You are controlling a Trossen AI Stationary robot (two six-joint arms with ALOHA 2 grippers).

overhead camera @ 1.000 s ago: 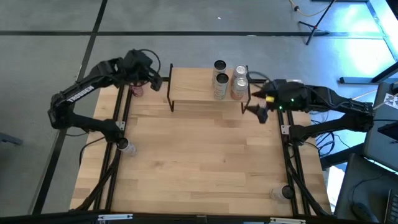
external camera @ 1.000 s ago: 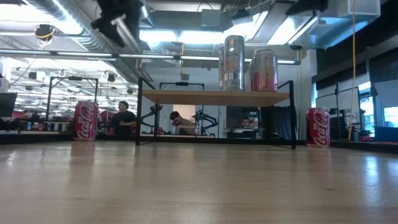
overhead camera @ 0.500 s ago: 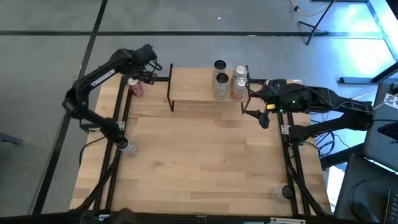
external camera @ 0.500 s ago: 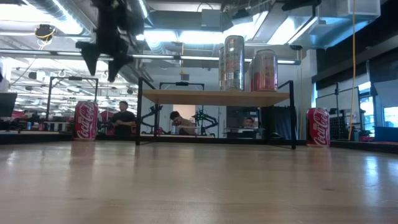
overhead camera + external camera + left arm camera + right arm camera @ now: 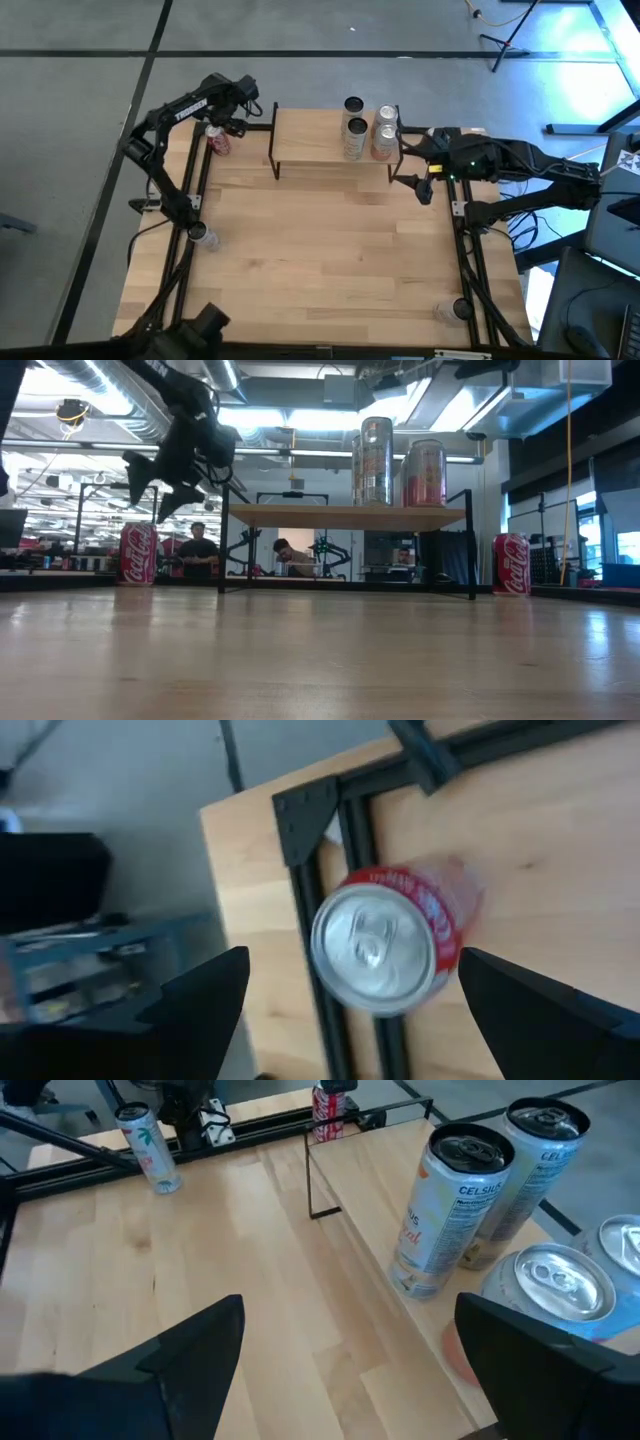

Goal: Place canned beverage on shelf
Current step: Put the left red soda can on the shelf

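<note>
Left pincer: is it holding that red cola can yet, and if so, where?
No. The left pincer is open above the red cola can, fingers either side of its top, not touching. Nothing is held.

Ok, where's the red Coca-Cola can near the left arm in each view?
High view: Coca-Cola can on the table just off the left end of the shelf.
Low view: Coca-Cola can standing at the left, outside the shelf.
Left wrist view: Coca-Cola can at centre, seen top-down.
Right wrist view: Coca-Cola can far off, beyond the shelf.
Shared landmark: the shelf, not clearly in the left wrist view.
</note>
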